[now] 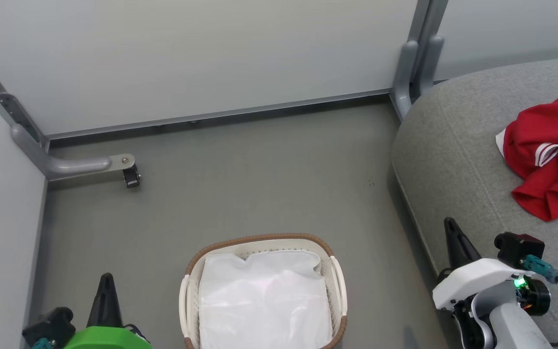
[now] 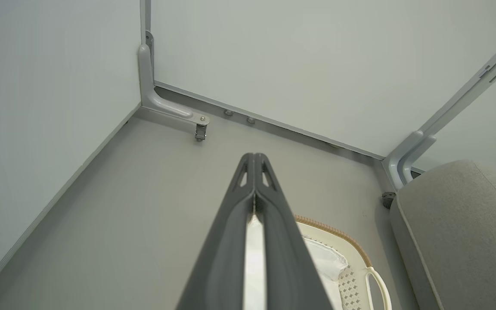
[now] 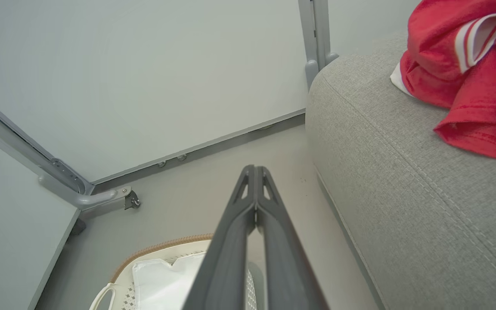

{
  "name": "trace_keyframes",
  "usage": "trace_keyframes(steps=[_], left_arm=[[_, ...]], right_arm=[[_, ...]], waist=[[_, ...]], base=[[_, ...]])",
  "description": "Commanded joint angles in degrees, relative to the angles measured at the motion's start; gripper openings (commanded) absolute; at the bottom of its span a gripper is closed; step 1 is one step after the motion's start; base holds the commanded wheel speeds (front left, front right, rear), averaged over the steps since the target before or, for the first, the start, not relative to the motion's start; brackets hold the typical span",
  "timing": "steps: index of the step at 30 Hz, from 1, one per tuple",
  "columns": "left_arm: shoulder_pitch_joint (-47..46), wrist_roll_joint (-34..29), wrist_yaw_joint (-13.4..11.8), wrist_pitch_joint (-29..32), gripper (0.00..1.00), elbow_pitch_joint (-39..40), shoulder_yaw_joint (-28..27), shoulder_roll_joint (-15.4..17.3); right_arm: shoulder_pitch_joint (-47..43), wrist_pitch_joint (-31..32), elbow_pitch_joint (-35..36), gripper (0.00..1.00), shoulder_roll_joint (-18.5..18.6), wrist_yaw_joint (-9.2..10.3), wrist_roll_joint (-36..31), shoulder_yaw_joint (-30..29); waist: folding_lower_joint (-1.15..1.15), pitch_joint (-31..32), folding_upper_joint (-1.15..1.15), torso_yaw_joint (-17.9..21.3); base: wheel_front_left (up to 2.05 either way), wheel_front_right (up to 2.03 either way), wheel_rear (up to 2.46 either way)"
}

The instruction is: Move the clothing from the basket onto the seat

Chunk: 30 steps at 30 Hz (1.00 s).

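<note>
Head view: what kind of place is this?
Likely a partitioned test bay staged as a home corner: pale wall panels on grey metal feet, a grey sofa with red clothing, a laundry basket on the floor.

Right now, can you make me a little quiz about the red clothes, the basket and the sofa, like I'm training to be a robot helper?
1. True or false: the red clothing lies on the grey sofa.
2. What shows inside the basket? A) red clothes B) a white liner C) shoes
3. Fill in the gap: the left gripper and the right gripper both have their fingers ____ with nothing held between them.

Key: 1 true. 2 B. 3 shut.
</note>
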<state>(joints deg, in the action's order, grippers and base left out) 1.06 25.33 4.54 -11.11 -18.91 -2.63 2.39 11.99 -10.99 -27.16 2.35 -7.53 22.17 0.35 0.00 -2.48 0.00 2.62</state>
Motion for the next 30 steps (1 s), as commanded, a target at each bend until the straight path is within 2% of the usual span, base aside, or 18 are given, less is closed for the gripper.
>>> trace_keyframes(steps=[1,30], left_arm=[[-1.6,2.5,0.2,0.5,0.00,1.1,-0.4,0.2],[-3.9,26.4,1.3,6.8,0.00,2.6,-1.7,0.4]], right_arm=[[0.1,0.6,1.5,0.00,0.2,0.01,2.7,-0.4],[-2.2,6.8,6.0,0.00,0.4,0.02,27.7,-2.8]], waist=[[0.00,0.0,0.00,0.0],[0.00,0.6,0.00,-0.7]], base=[[0.00,0.00,0.00],[0.00,0.00,0.00]])
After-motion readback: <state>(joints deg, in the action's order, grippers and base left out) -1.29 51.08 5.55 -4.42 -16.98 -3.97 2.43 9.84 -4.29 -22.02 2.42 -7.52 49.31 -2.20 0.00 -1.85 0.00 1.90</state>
